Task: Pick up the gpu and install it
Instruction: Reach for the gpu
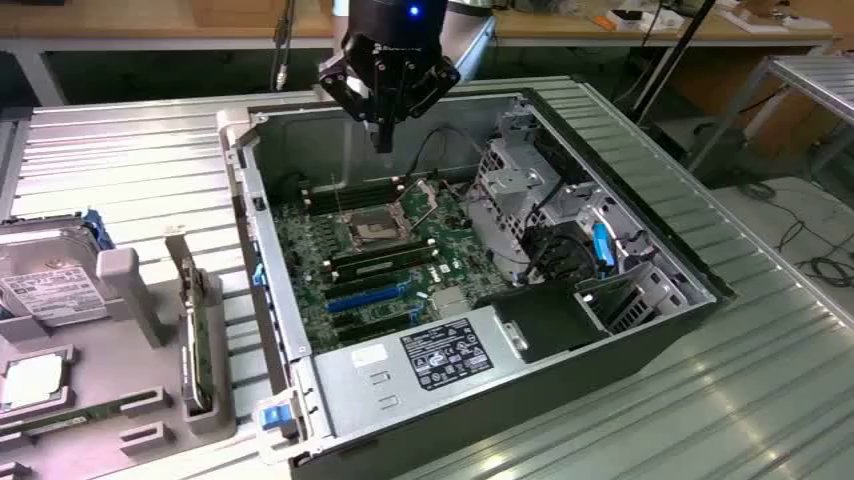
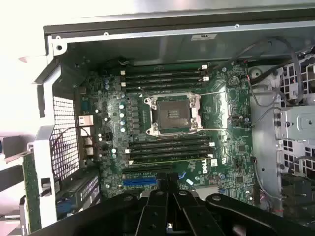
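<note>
Ribbed metal tabletop point(image 1: 747, 400) carries an open computer case point(image 1: 367, 380) lying on its side, with a grey parts holder point(image 1: 134, 370) beside it on the exterior view's left. The gpu point(image 1: 196, 340) appears to be the thin card standing on edge in a slot of that holder, just outside the case's left wall, with a silver hard drive point(image 1: 47, 290) lying further left in the same holder. The gripper point(image 1: 384, 145) hangs over the far part of the case, above the motherboard point(image 1: 387, 260) and a little beyond the bare processor socket point(image 1: 374, 232). Its jaws are closed together with nothing between them. It is well apart from the card, which sits near and to the left while the gripper is far and over the case. Inside, the blue expansion slot point(image 1: 367, 297) and the dark slots near it look unoccupied in both the exterior and wrist views. By my reading, no part of the task is done yet: the card is not picked up, nothing is seated on the board, and both the grasp and the install remain.
</note>
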You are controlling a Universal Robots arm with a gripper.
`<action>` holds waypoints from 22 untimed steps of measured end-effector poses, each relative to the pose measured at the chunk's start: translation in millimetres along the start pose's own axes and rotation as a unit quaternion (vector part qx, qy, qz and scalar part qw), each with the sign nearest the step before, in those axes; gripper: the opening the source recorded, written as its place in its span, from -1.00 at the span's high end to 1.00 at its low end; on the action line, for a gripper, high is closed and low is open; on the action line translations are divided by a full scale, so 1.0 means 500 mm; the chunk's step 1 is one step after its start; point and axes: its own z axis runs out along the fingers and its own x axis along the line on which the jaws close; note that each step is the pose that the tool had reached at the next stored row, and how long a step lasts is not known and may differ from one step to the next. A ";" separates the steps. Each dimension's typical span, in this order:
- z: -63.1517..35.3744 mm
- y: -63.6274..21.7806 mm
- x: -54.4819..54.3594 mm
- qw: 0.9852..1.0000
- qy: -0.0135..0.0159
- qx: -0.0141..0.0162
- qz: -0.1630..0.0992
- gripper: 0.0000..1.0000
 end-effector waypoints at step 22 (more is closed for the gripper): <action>0.011 -0.020 0.257 1.000 0.013 0.002 0.001 0.79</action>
